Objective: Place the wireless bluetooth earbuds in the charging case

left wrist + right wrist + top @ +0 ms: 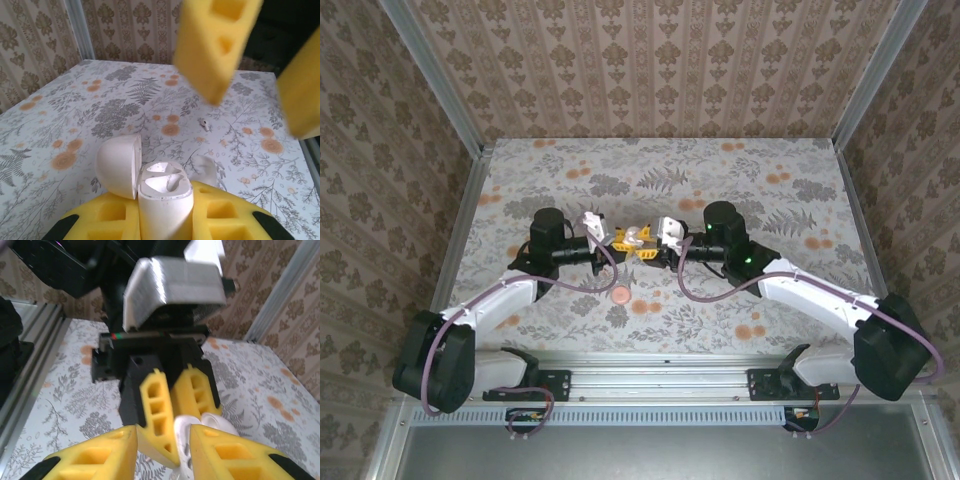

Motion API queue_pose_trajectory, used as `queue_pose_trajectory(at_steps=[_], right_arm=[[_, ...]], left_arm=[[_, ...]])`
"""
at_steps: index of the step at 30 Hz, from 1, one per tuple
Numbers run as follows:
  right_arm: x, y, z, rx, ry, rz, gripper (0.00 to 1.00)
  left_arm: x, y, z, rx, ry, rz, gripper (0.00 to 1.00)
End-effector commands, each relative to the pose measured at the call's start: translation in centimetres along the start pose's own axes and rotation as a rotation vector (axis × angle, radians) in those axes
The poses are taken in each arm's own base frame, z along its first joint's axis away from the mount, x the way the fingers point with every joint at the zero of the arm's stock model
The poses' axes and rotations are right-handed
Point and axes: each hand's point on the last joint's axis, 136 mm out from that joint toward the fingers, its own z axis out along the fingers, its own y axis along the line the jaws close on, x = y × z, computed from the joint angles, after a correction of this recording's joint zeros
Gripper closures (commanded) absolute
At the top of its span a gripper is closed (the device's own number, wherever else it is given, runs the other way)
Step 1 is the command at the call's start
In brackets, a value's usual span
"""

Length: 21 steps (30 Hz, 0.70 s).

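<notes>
Printed text: none is reading legibly on any surface.
Labels, brands: none is showing.
Numbers, signs: none is showing.

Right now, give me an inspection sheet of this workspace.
Surface: flowered table, flat.
Job's things: white case, lid open, both hollows look empty; one earbud lying on the table beyond it.
Clutter: pink disc on the table.
Grippers: left gripper shut on the case; right gripper open, facing it.
Cables: purple cable looped along each arm.
Surroundings: patterned walls, metal rail at the near edge.
</notes>
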Motion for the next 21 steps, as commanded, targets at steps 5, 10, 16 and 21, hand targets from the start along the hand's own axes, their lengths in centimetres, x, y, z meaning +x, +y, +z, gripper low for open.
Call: queue_pose_trajectory(at_steps=[5, 10, 16, 21], right_arm=[[-0.9, 0.5, -0.7, -0.005, -0.034, 0.021, 0.66], [0.5, -1.2, -1.3, 0.079, 0.025, 0.153, 0.66], [4.9, -2.0, -2.9, 0.236, 0.206, 0.454, 0.66], [8.4, -1.8, -5.4, 0.368, 0.406, 0.686, 0.65]], left_arm=[[0.0, 0.2, -0.2, -0.017, 0.002, 0.016, 0.93], [0.6, 1.2, -0.2, -0.075, 0.026, -0.008, 0.94], [1.9, 2.5, 0.0, -0.139, 0.064, -0.06, 0.94], [2.7, 3.6, -0.2, -0.207, 0.094, -0.098, 0.94]])
